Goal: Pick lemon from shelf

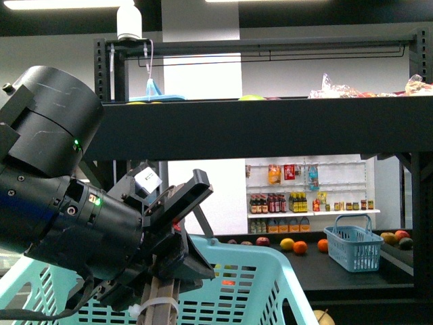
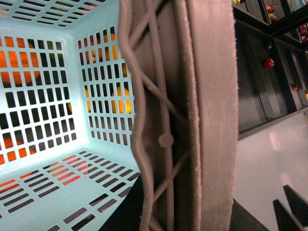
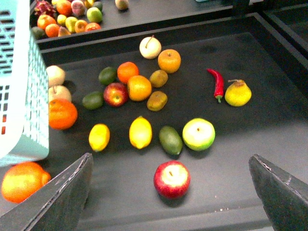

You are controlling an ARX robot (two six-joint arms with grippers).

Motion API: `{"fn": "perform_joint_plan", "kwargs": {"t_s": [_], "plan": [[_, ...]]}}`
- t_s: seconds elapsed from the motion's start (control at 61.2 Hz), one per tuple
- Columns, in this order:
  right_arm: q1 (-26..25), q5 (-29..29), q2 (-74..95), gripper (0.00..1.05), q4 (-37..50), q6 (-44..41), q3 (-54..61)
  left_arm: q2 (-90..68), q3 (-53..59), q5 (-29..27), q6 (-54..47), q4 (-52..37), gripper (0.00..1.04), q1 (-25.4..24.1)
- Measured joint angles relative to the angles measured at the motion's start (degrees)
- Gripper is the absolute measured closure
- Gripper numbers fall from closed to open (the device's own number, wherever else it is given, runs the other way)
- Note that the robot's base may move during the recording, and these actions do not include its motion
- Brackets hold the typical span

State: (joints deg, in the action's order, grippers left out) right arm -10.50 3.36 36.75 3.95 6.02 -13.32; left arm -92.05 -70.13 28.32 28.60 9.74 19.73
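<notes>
Facing the shelf (image 1: 270, 128), your left gripper (image 1: 186, 227) looks clamped on the basket handle (image 1: 159, 301). Left wrist: that handle fills the frame. Right wrist: your right gripper (image 3: 168, 202) holds its jaws wide apart. The lemon (image 3: 140, 132) lies on the deck just past the red apple (image 3: 172, 179), long axis pointing away from the jaws, so this arm is nearer.
</notes>
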Motion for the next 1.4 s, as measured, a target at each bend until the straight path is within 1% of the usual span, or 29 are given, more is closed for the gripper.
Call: {"fn": "perform_joint_plan", "kwargs": {"t_s": [0.033,0.147,0.229,0.343,0.49,0.539,0.686,0.98,1.225,1.405], "plan": [[-2.2,2.2,9.4,0.07,4.4,-0.2,-4.1,0.0,0.0,-0.1,0.0,0.0,0.88,0.0],[-3.8,5.5,29.7,0.07,10.8,-3.0,-14.5,0.0,0.0,-0.7,0.0,0.0,0.88,-0.1],[-3.9,6.6,45.7,0.07,11.8,-6.3,-22.8,0.0,0.0,-0.6,-0.1,0.0,0.88,0.0],[-3.3,6.6,61.7,0.07,11.7,-10.2,-31.4,0.0,0.0,-0.6,0.0,0.0,0.88,0.0],[-1.3,6.7,75.7,0.07,10.9,-11.8,-40.0,0.0,0.0,-0.2,-0.1,0.0,0.88,0.0],[-0.1,5.8,80.1,0.07,10.3,-11.8,-42.9,0.0,0.0,-0.2,-0.1,0.0,0.88,0.0],[3.1,2.4,90.2,0.07,9.3,-11.4,-49.4,0.0,0.0,-0.3,-0.1,0.0,0.88,0.0],[8.5,0.7,102.4,0.07,7.9,-9.0,-60.2,0.0,0.0,-0.4,-0.1,0.0,0.88,0.0],[9.7,-2.3,109.0,0.07,5.0,-7.7,-68.2,0.0,0.0,-0.4,-0.1,0.0,0.88,0.0],[10.2,-1.8,111.5,0.07,3.0,-5.4,-72.7,0.0,0.0,-0.4,-0.1,0.0,0.88,0.0]]}}
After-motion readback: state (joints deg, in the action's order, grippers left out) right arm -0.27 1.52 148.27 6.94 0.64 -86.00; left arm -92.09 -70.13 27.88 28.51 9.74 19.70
